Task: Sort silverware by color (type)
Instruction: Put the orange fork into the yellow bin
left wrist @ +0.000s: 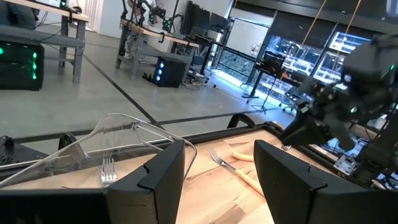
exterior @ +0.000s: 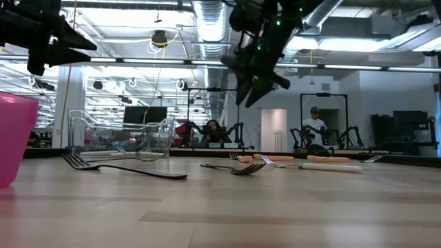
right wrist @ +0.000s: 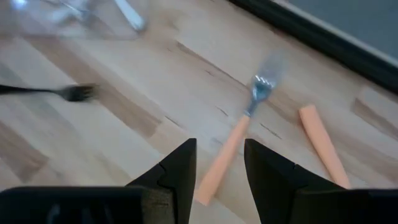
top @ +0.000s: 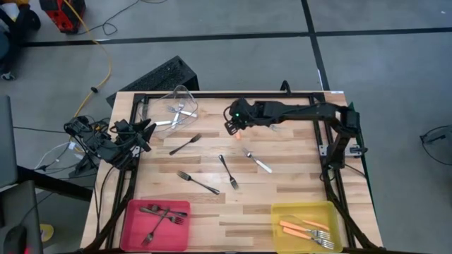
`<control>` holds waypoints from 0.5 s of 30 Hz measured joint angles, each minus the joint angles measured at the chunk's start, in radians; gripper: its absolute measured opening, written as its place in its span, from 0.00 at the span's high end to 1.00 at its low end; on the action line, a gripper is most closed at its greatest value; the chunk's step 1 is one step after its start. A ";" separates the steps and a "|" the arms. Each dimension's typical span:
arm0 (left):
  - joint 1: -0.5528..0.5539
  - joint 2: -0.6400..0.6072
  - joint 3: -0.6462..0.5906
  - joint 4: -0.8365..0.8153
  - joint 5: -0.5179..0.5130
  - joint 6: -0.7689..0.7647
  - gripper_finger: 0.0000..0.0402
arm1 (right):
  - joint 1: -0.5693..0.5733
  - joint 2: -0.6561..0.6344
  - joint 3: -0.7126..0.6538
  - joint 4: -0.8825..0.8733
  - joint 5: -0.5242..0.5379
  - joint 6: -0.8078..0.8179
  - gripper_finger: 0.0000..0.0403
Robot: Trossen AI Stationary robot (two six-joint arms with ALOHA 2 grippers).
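right pincer (right wrist: pixel 219 163): parted, gripping nothing, above orange-handled fork (right wrist: pixel 233 146) at far counter (top: pixel 282 201) edge
left pincer (left wrist: pixel 217 180): released, empty, near clear bin (top: pixel 180 106)
dark forks (top: pixel 198 183): three loose mid-counter
pink bin (top: pixel 134 226): dark forks inside
yellow bin (top: pixel 282 212): orange forks inside

Grey concrete floor (top: pixel 233 56) crossed by black tape lines (top: pixel 212 35), a yellow cable (top: pixel 106 67) snaking over it. Beyond, exposed silver ceiling ducts (exterior: pixel 207 21), bright strip lights (exterior: pixel 344 45), glass partitions (exterior: pixel 324 131), workbenches with dark computers (left wrist: pixel 171 70).
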 joint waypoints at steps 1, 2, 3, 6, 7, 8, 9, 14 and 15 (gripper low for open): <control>0.000 0.000 0.000 0.000 0.000 0.000 0.56 | 0.000 0.000 -0.015 0.002 0.012 0.016 0.61; 0.000 0.000 0.000 0.000 0.000 0.000 0.56 | 0.000 0.001 -0.028 0.002 0.023 0.033 0.61; 0.000 0.000 0.000 0.000 0.000 0.000 0.56 | 0.000 0.001 -0.042 0.011 0.036 0.049 0.61; 0.000 0.000 0.000 0.000 0.000 0.000 0.56 | 0.000 0.000 -0.081 0.051 0.050 0.073 0.61; 0.000 0.000 0.000 0.000 0.000 0.000 0.56 | 0.000 0.000 -0.095 0.063 0.052 0.073 0.61; 0.000 0.000 0.000 0.000 -0.001 0.000 0.56 | 0.000 0.000 -0.111 0.085 0.054 0.076 0.61; 0.000 0.000 0.000 0.000 -0.001 0.000 0.56 | 0.001 0.000 -0.129 0.116 0.063 0.083 0.61; 0.000 0.000 0.000 0.000 -0.002 0.000 0.56 | 0.002 0.000 -0.195 0.223 0.092 0.117 0.61; 0.000 0.000 0.000 0.000 -0.002 -0.002 0.56 | 0.002 0.000 -0.206 0.247 0.099 0.118 0.61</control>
